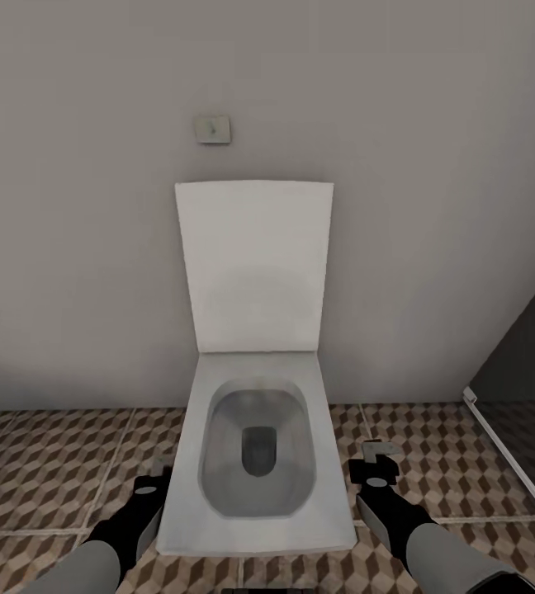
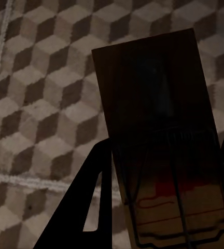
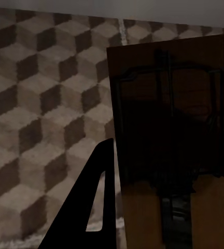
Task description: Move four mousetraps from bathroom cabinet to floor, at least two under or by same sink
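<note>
Brown, beige and white cube-patterned tiles covered the bathroom floor, which ran up to a plain pale wall. Against that wall stood a white toilet, its lid raised and its bowl open, with a small grey flush plate set in the wall above it. A dark panel with a pale frame edge closed the scene at the far right.

The left gripper hung low just beside the toilet's left flank, and the right gripper hung just beside its right flank, both above the tiles.

In the left wrist view, a mousetrap sat clamped between the dark fingers, a brown wooden board with dark wire parts and a red mark near its lower end, held over the tiled floor. In the right wrist view, a second mousetrap was likewise gripped, its wire frame showing against the wood, one dark finger pressed along its edge. So the jaws of both arms were closed, each holding one trap above the floor, neither trap resting on the tiles.
</note>
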Controlling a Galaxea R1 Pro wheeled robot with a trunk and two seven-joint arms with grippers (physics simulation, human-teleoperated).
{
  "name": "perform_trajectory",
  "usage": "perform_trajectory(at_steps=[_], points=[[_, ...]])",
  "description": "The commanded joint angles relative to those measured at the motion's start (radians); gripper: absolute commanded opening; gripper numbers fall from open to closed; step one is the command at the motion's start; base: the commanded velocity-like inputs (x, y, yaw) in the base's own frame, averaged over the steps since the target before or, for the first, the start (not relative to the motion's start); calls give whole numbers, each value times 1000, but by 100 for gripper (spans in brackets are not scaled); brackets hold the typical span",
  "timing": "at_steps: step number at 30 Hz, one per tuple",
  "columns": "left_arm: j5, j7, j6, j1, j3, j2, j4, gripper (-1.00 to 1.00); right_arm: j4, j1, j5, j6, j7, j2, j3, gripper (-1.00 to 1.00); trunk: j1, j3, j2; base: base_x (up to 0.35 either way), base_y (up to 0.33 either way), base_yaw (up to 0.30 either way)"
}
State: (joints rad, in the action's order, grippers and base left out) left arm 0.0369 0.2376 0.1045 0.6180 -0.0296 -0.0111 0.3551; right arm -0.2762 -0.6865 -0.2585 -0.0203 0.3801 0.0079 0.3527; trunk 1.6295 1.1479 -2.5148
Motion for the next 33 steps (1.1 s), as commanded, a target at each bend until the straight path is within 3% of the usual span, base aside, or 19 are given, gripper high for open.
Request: perform_trajectory(at_steps=[1,3,33], points=[[2,9,6,0,-4,-14,3,-100,0,-1,-12,-3,2,0,8,-100,0,1,0,0,0,0],[2,9,6,0,-4,-16,3,-100,0,0,-12,-3,2,0,8,-100,0,1,0,0,0,0],[6,12,6,0,1,-10,30,-100,-15,-1,-12,30,0,1,7,-100,13,117,-7,0,0,0]])
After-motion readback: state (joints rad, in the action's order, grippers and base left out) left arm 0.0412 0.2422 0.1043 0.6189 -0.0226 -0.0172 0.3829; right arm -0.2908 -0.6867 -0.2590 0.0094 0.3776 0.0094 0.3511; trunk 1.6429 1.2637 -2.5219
